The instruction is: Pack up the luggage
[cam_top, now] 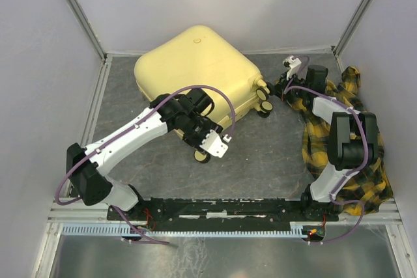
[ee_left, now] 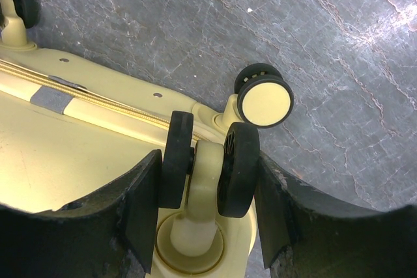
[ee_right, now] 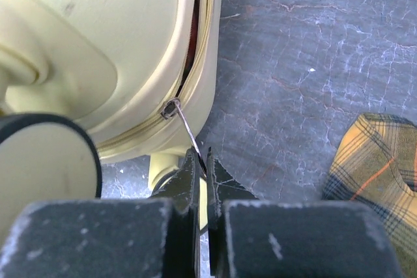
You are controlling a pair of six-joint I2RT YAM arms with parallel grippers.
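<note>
The pale yellow luggage lies flat and closed at the back middle of the table, its wheels toward the front right. My left gripper is at the near corner, and its fingers press both sides of a black double wheel, so it is shut on that wheel. My right gripper is at the right corner of the luggage, shut on the thin metal zipper pull. In the right wrist view the zipper seam is slightly parted above the slider.
A yellow and black plaid shirt lies crumpled along the right side under the right arm, and its edge shows in the right wrist view. Another caster stands beside the held wheel. Grey walls enclose the dark marbled tabletop.
</note>
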